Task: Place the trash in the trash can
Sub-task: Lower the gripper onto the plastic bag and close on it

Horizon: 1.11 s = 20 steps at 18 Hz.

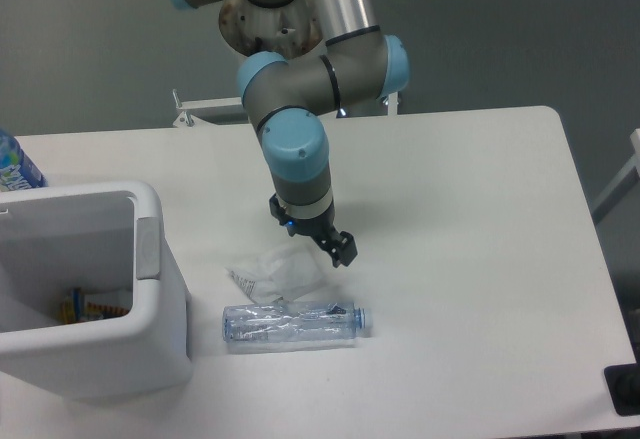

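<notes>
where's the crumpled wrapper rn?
The crumpled wrapper lies on the table just below the gripper, right of the trash can, directly behind the crushed bottle.

No legible text on the blue-labelled bottle [14, 166] or the wrapper [277, 272].

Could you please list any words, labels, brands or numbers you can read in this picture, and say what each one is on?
None can be read.
Blue-labelled bottle at the left edge: print on the label, too blurred to read.
Crumpled wrapper: dark marks along one edge, too small to read.
Crushed clear bottle: a small dark patch, illegible.
Colourful items inside the trash can: no legible text.
Gripper: no visible marking.
</notes>
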Each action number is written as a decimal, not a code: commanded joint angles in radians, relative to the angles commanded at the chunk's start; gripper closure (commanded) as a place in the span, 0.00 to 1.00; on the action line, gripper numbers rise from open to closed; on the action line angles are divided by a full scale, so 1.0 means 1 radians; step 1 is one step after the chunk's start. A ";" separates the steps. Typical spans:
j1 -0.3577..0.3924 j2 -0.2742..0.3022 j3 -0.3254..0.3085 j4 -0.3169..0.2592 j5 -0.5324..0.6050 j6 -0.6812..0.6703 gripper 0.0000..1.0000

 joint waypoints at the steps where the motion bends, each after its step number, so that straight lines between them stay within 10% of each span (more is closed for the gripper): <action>1: -0.006 -0.006 -0.002 0.002 0.003 -0.002 0.00; 11: -0.021 -0.022 0.015 0.002 0.003 -0.093 0.12; 20: -0.031 -0.023 0.014 -0.002 0.003 -0.147 0.87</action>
